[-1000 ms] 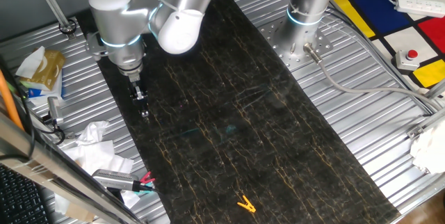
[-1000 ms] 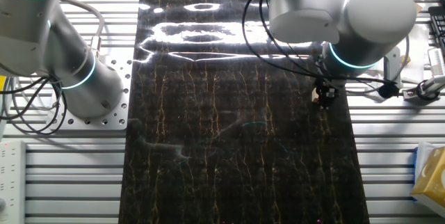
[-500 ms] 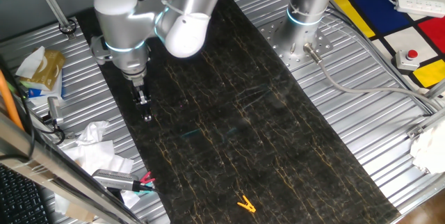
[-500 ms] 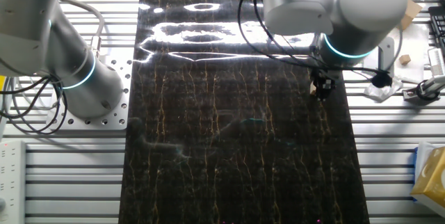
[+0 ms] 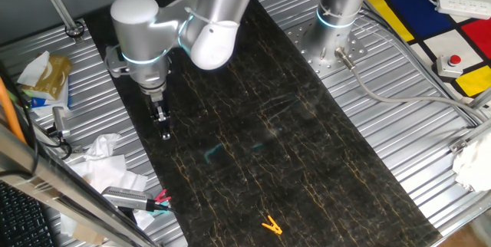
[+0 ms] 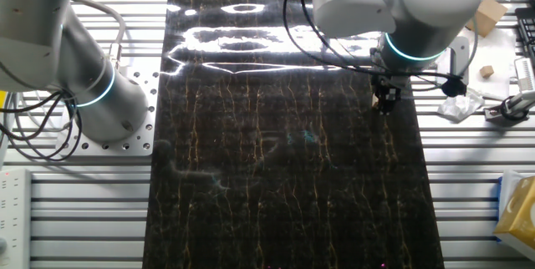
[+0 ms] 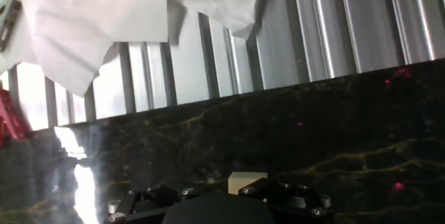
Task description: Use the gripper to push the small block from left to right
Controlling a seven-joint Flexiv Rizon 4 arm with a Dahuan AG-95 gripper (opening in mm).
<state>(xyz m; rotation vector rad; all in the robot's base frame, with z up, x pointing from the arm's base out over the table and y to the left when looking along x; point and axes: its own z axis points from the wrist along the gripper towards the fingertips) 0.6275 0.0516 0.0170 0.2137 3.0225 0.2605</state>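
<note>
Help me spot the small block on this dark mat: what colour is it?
Light tan, pale wood. The small block shows best in the hand view, right at the hand.

Pale tan small block (image 7: 247, 181) on a black, gold-veined mat (image 5: 307, 155); yellow clip (image 5: 270, 225).

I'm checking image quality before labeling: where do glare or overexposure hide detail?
The other fixed view: bright glare streaks across the far end of the dark mat. Hand view: crumpled white paper is blown out, and a glare patch sits on the mat's left; the small block stays clear.
</note>
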